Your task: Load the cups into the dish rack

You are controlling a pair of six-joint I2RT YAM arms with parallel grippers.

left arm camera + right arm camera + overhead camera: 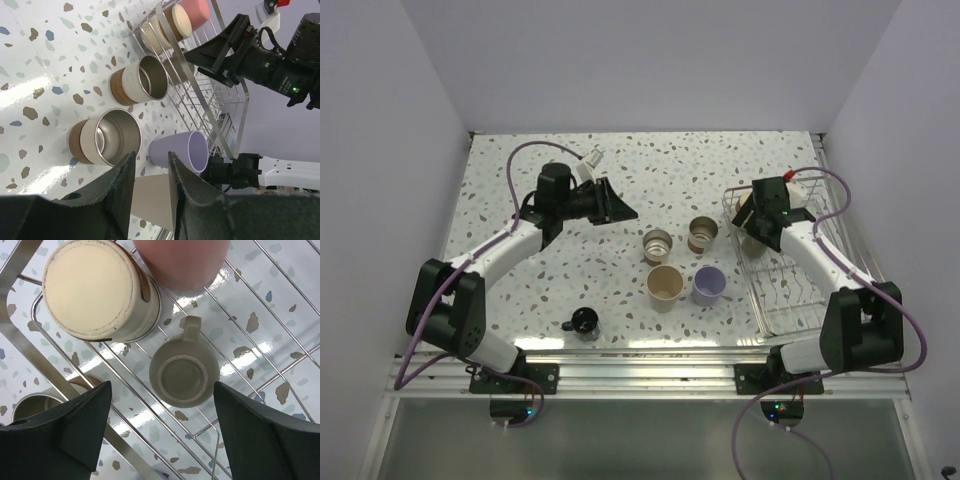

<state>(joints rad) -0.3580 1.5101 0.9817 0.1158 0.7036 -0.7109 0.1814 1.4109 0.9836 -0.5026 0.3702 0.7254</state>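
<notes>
While the left gripper point(151, 162) is hanging a little open and empty, cups point(664, 285) are waiting beside the rack point(785, 300). The right gripper point(162, 387) is gaping wide around a mug point(184, 374) in there, risking tipping it when lifting crooked.

Rack point(788, 305) near end bare — cups point(182, 372) beyond

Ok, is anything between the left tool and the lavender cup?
Yes. Seen from above, the nearer steel cup stands on the straight line from the left tool to the lavender cup, and the tan cup sits beside the lavender one. Coming down from above would likely avoid both.
</notes>
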